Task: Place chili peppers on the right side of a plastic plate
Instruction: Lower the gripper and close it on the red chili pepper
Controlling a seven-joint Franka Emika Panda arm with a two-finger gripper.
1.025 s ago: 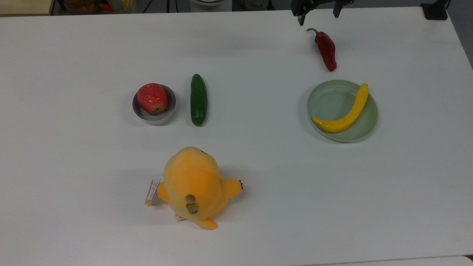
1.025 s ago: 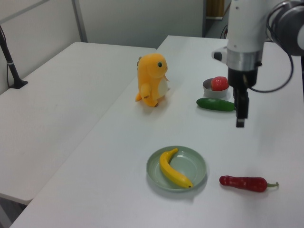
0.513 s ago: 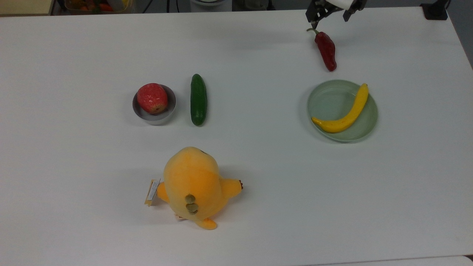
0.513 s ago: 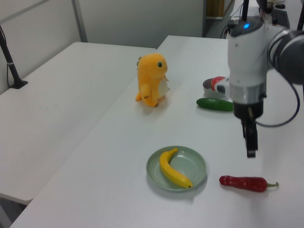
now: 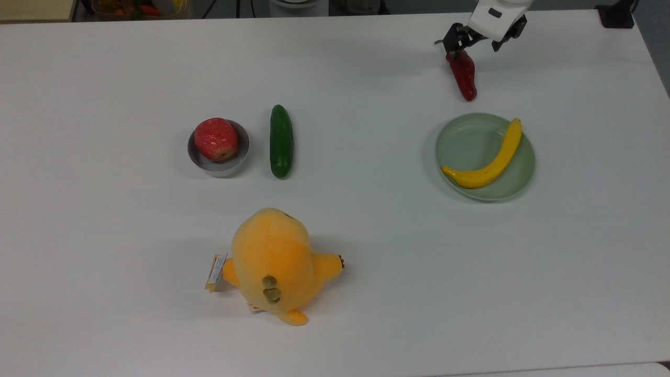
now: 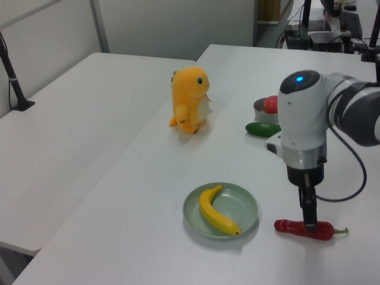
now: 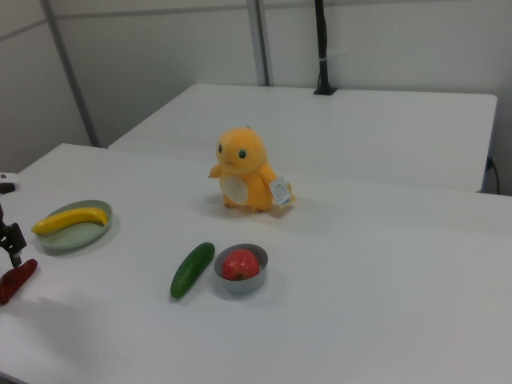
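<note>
1. The glossy dark red, tapered chili pepper with a curved green stem (image 5: 464, 76) is seen lying flat on the white tabletop (image 5: 104, 262), just outside the rim of the round, pale translucent green plastic plate (image 5: 460, 144), at about the plate's 12 o'clock in the top view. In the left view it lies at the plate's 3 o'clock, close to the rim but apart from it.

2. The plate is occupied by a curved yellow banana (image 5: 489, 159), which runs from about 1 o'clock round to between 8 and 9 o'clock of the plate in the top view.

3. The robot's black two-finger hand (image 5: 476, 44) is being lowered over the stem end of the chili. In the left view one dark finger (image 6: 309, 208) is seen reaching down towards the chili's body. The fingers appear spread to either side of the chili, released, nothing gripped; this is judged mainly from the top view.

4. Step in hand, as judged: the reach for the chili is still under way and the grasp is not yet made.

5. Next move, as judged: the fingers are to be lowered further and closed across the chili's narrow width, then a lift is called for. Whether the chili already counts as placed at the plate's right side cannot be settled from these views.

6. Well apart, and not concerned: a dark green cucumber (image 5: 281, 141), a small grey metal bowl (image 5: 219, 163) holding a red apple (image 5: 215, 138), and an orange plush toy (image 5: 272, 262).
</note>
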